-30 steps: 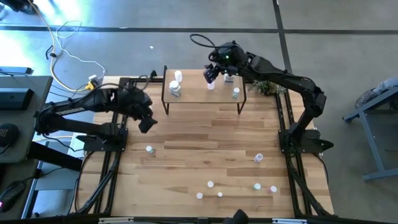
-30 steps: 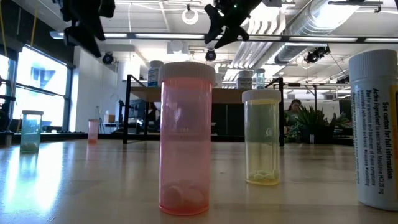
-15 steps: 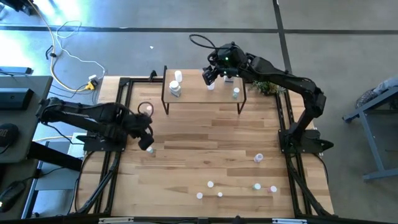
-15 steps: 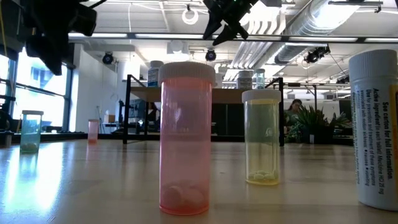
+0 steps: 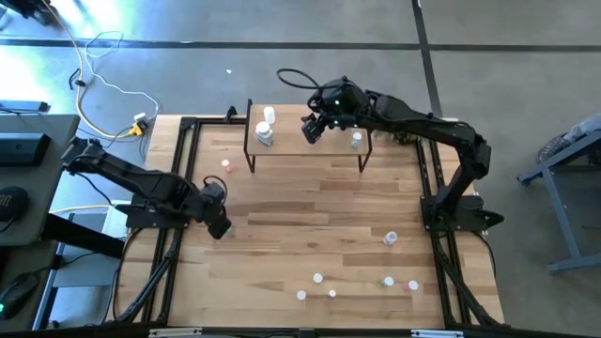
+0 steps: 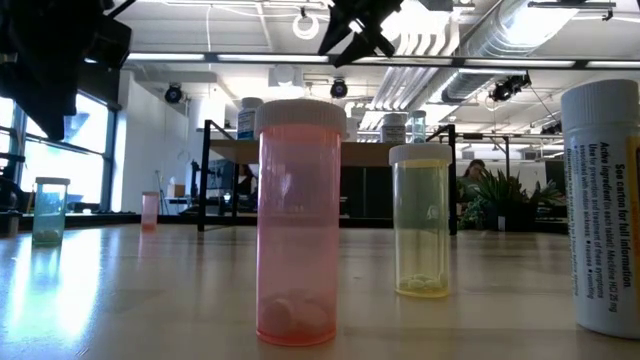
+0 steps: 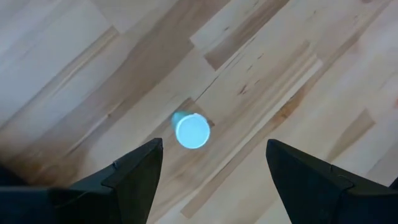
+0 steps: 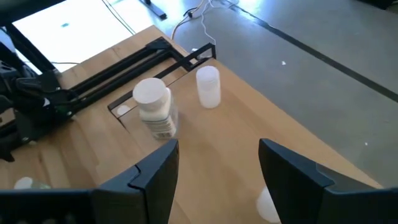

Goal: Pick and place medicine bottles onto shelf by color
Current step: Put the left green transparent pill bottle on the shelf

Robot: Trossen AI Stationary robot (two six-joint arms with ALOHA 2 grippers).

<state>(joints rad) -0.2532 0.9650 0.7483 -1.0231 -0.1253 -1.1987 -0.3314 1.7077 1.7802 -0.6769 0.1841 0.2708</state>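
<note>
My left gripper [image 7: 214, 149] points down over the table's left side [image 5: 219, 225], open. A small bottle with a pale cap [image 7: 191, 130] stands upright on the wood straight below, between the fingers and clear of them. My right gripper [image 8: 217, 158] hovers open over the shelf [image 5: 329, 150], holding nothing. Ahead of it on the shelf's left part stand a labelled white-capped bottle [image 8: 153, 107] and a smaller white bottle [image 8: 208, 85]. Another bottle [image 5: 357, 141] stands on the shelf's right part. A white cap [image 8: 267, 204] shows just below the right gripper's fingers.
Several small bottles stand scattered near the front edge, among them a pink one [image 6: 298, 220], a yellow one [image 6: 420, 220] and a large white one [image 6: 605, 200]. A green-tinted bottle [image 6: 50, 210] stands at the left. One bottle [image 5: 392, 238] stands alone at the right, a tiny pink one [image 5: 225, 166] left of the shelf.
My left gripper has swung toward the table's near edge and come down, rolling its wrist, until it hangs over the pale-capped bottle. My right gripper has drifted a little toward the shelf's front edge. Both have stayed open. No bottle has moved.
</note>
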